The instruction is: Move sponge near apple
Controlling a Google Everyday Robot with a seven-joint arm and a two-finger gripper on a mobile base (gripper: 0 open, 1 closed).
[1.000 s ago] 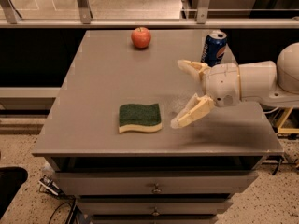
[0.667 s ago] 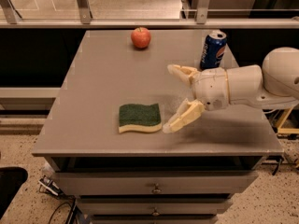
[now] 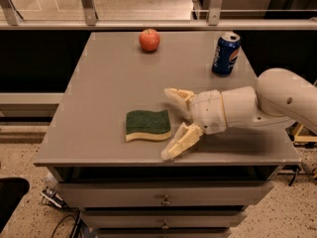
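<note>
The sponge [image 3: 147, 124], dark green on top over pale yellow foam, lies flat near the front edge of the grey table [image 3: 109, 83]. The apple [image 3: 149, 39], small and red-orange, sits at the table's far edge, well behind the sponge. My gripper [image 3: 170, 124] reaches in from the right, low over the table, just to the right of the sponge. It is open, with one finger [image 3: 178, 97] behind the sponge's right end and the other [image 3: 180, 142] in front of it. It holds nothing.
A blue soda can [image 3: 226, 54] stands at the back right of the table, behind my arm. A metal railing runs behind the table. Drawers sit under the tabletop's front edge.
My gripper has moved left toward the sponge, its open fingers now flanking the sponge's right end. The sponge, apple and can have not moved.
</note>
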